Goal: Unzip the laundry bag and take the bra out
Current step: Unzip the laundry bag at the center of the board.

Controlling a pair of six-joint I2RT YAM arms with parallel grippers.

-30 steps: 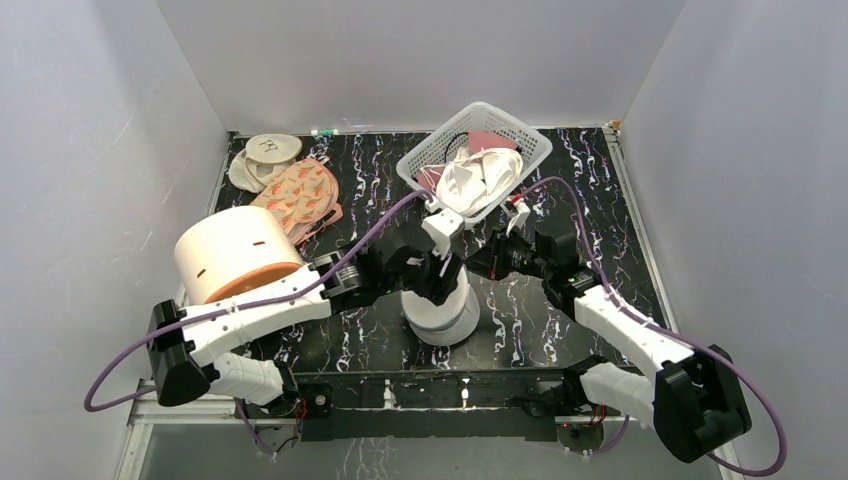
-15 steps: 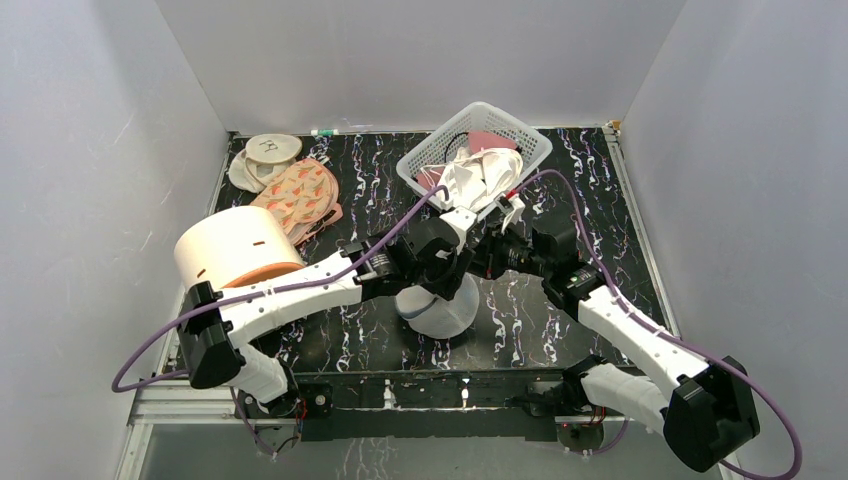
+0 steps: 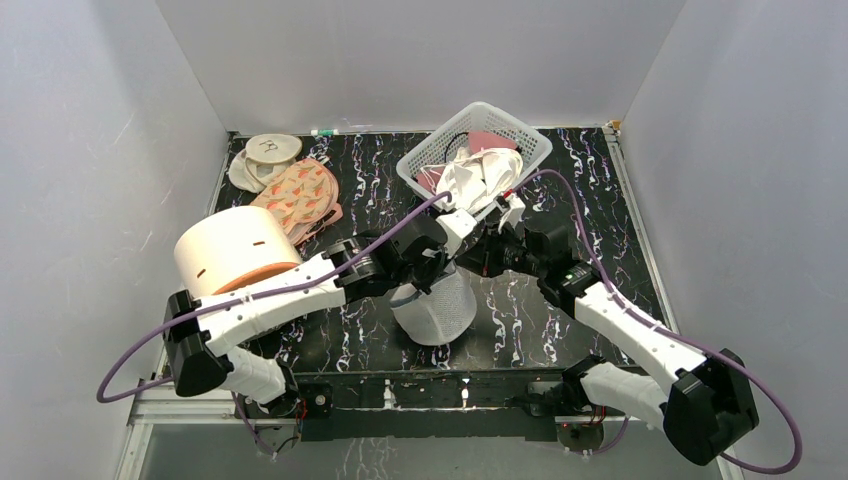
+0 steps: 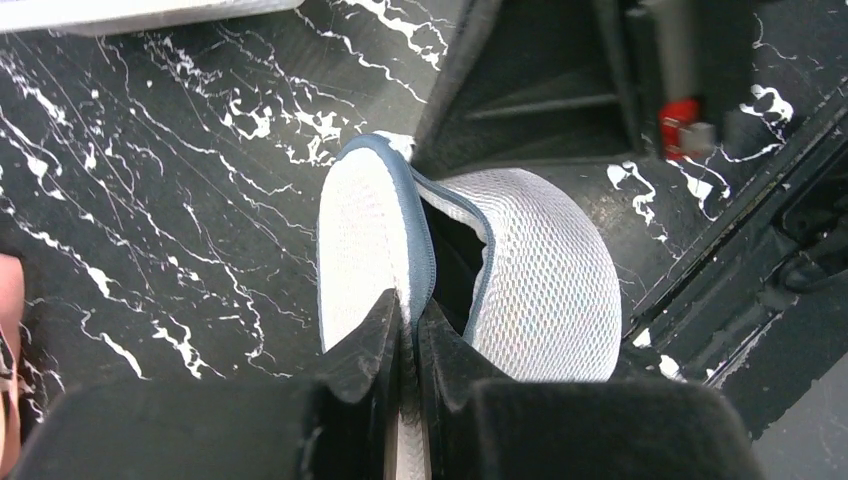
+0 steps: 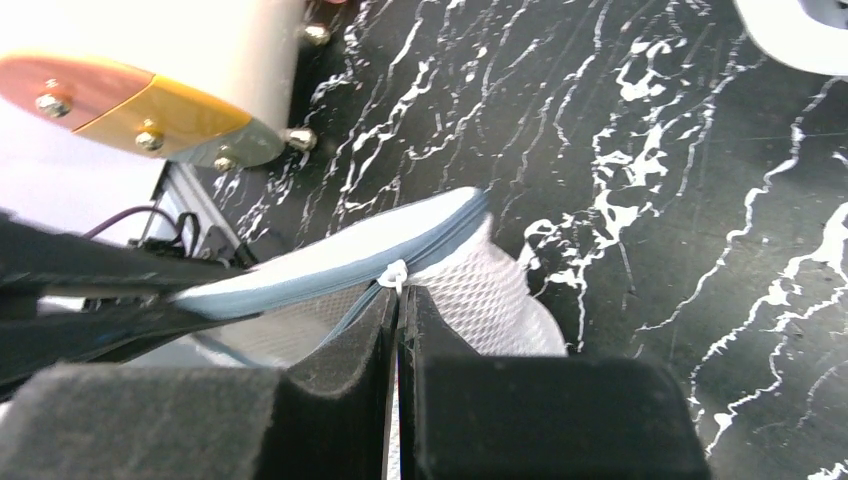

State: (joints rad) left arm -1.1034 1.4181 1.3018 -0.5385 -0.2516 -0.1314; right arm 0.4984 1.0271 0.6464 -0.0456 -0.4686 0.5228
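Laundry bag point(image 4: 560, 290) part-unzipped; my left end effector point(image 4: 410, 325) just clamped on rim point(image 4: 425, 260), right end effector point(image 5: 398, 300) grips zipper pull point(image 5: 397, 272); ready to unzip further.

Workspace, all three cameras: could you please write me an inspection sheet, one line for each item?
Surface: black marbled table.
Job's things: laundry bag mid-table, zipper partly open; bra: nothing seen.
Clutter: cream cylinder, lattice basket holding white cloth, floral pads.
Hands: left hand shut on the bag's rim; right hand shut on zipper pull.
Cables: purple cables loop off both arms.
Surroundings: plain pale walls.
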